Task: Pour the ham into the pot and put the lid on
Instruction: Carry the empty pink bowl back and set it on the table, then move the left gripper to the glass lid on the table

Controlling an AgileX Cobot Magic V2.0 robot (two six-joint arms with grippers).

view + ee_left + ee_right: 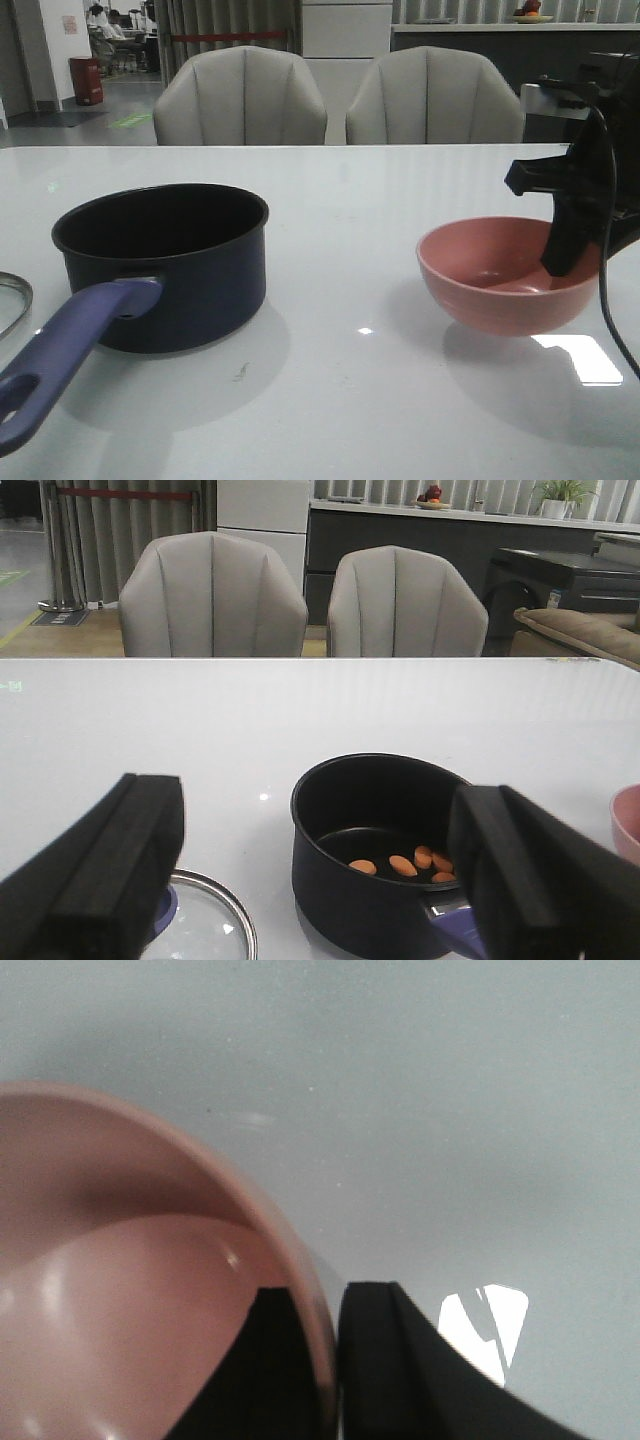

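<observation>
The dark navy pot (165, 270) stands on the left of the table, its purple-blue handle (70, 340) pointing toward the front. Several orange ham pieces (405, 864) lie on its black bottom. The glass lid (205, 920) with its blue knob (165, 905) rests flat on the table beside the pot; only its rim (10, 300) shows in the front view. My left gripper (320, 880) hovers open, with the lid and pot seen between its fingers. My right gripper (320, 1340) is shut on the rim of the empty pink bowl (490, 280), one finger inside and one outside.
Two grey chairs (240, 100) stand behind the table's far edge. A black cable (610, 310) hangs from the right arm beside the bowl. A bright light reflection (585, 360) lies on the table below the bowl.
</observation>
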